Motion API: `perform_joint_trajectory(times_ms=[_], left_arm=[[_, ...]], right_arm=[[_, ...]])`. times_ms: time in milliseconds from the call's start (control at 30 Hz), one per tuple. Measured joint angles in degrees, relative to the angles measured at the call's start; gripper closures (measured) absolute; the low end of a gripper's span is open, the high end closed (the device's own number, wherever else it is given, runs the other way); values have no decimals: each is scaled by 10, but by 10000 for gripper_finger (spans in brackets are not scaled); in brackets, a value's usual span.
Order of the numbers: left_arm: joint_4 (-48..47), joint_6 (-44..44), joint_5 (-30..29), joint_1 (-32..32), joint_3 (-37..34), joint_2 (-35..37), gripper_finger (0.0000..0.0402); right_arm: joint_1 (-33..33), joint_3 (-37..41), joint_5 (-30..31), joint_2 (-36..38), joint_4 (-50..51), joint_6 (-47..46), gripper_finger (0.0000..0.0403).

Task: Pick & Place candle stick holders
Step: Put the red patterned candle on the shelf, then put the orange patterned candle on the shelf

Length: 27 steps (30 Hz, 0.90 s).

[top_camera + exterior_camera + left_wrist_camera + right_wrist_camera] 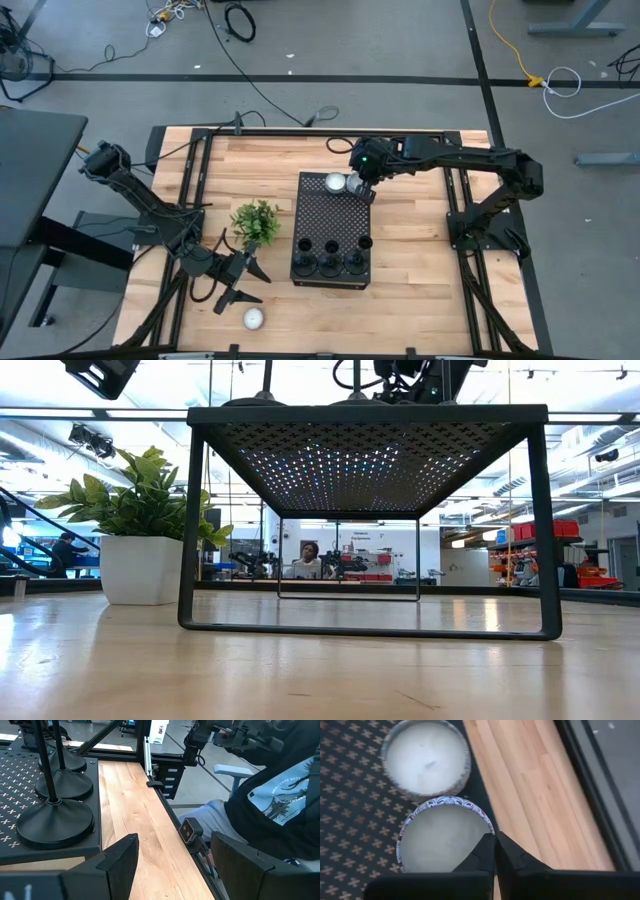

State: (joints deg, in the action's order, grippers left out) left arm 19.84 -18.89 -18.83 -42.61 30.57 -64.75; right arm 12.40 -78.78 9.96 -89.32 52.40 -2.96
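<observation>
Several slim black candle stick holders (328, 262) stand by their round bases (55, 822) along the near end of a black perforated stand (320, 215). My left gripper (240, 282) (175, 865) hangs open at the table's near left, level with those bases and apart from them. My right gripper (358, 188) (495, 851) is shut over the stand's far right corner. It points steeply down at the edge of a round tin with a patterned rim (442, 840). A white candle (426, 756) (336, 183) sits beside that tin. My right gripper's shut fingertips (487, 845) come from above onto the tin's rim (489, 827), on the side toward the stand's right edge. They hold the rim. The tin is tilted, not flat on the stand.
A potted plant (256, 222) (140, 540) stands left of the stand. Another white candle (254, 318) lies on the table near the front edge. A seated person (280, 795) shows beyond the table's near edge. Bare wood (410, 240) lies right of the stand.
</observation>
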Motion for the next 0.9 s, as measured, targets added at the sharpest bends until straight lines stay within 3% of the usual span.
perform_joint_trajectory(times_ms=[533, 900], left_arm=[[0, 0, 0, 0, 0, 0, 154], [0, 0, 0, 0, 0, 0, 154]], right_arm=[[0, 0, -14, 0, 0, 6, 369], [0, 0, 11, 0, 0, 6, 318]])
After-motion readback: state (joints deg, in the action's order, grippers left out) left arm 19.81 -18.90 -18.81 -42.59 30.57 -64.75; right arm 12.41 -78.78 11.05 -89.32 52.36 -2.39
